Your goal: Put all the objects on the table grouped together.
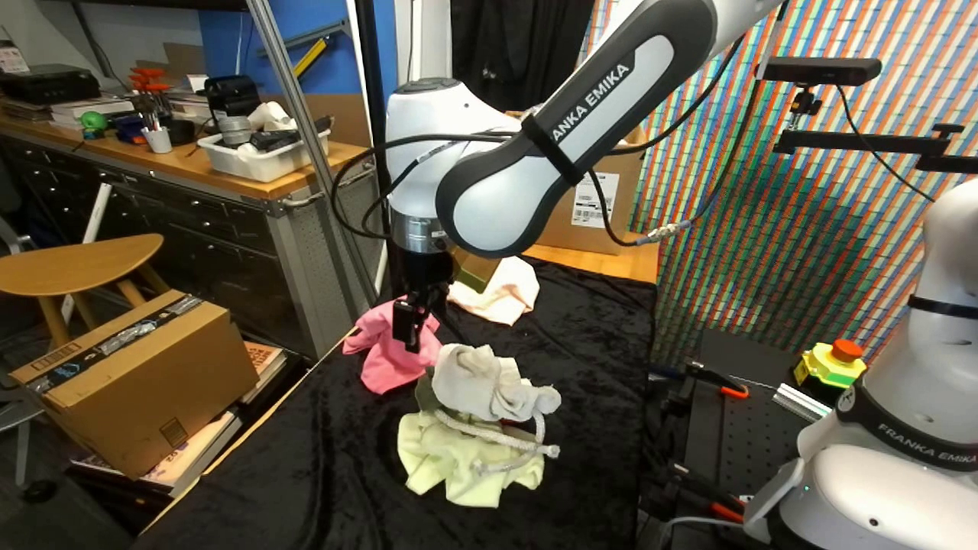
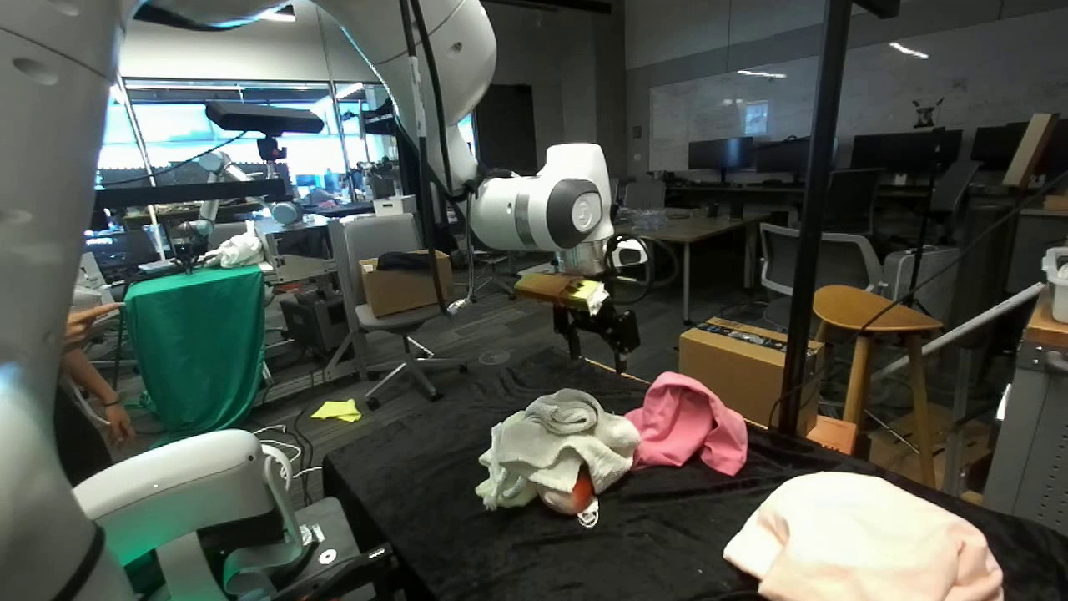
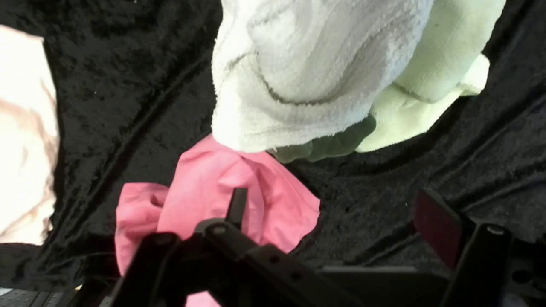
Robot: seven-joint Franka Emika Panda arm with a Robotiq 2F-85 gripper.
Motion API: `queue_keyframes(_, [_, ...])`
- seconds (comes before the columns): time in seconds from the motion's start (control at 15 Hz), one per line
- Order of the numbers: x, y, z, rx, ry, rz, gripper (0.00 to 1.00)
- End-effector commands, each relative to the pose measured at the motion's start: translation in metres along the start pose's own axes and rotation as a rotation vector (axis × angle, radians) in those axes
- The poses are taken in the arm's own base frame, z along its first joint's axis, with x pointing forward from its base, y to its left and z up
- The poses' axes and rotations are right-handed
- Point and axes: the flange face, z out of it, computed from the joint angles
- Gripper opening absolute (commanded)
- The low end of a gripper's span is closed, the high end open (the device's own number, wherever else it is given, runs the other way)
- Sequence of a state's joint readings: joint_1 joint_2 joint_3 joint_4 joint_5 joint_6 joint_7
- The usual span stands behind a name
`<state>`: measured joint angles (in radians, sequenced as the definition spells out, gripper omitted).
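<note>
A pink cloth (image 1: pixel 390 355) lies crumpled on the black-covered table, touching a pile; it also shows in an exterior view (image 2: pixel 688 426) and in the wrist view (image 3: pixel 204 187). The pile has a whitish towel (image 1: pixel 477 382) on top, a pale yellow-green cloth (image 1: pixel 451 462) below, a dark green piece (image 3: pixel 337 143) and a white rope (image 1: pixel 497 437). A red-and-white item (image 2: pixel 576 494) peeks out under the towel. A peach cloth (image 2: pixel 868 534) lies apart from the pile. My gripper (image 3: pixel 337 209) is open and empty above the table, one finger over the pink cloth in the wrist view.
The table's edge (image 1: pixel 252 443) runs beside the pink cloth, with a cardboard box (image 1: pixel 145 382) on the floor beyond it. A dark post (image 2: pixel 809 250) stands at the table's edge. A second arm (image 1: pixel 894 428) stands beside the table with an emergency stop (image 1: pixel 833 363).
</note>
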<state>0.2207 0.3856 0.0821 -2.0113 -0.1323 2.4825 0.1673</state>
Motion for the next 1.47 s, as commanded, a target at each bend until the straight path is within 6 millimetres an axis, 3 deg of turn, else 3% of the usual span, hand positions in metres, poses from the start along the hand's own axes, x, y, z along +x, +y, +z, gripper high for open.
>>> queue_keyframes(0.0, [0.032, 0.012, -0.024, 0.002, 0.03, 0.021, 1.0])
queue_keyframes(0.27, [0.064, 0.027, -0.029, -0.008, 0.023, 0.046, 1.0])
queue_keyframes(0.53, [0.084, 0.041, -0.013, -0.005, -0.016, 0.046, 1.0])
queue_keyframes(1.0, [0.095, 0.073, 0.021, -0.042, -0.175, -0.323, 1.0])
queue_keyframes(1.4, [0.111, 0.094, 0.043, -0.078, -0.165, -0.505, 1.0])
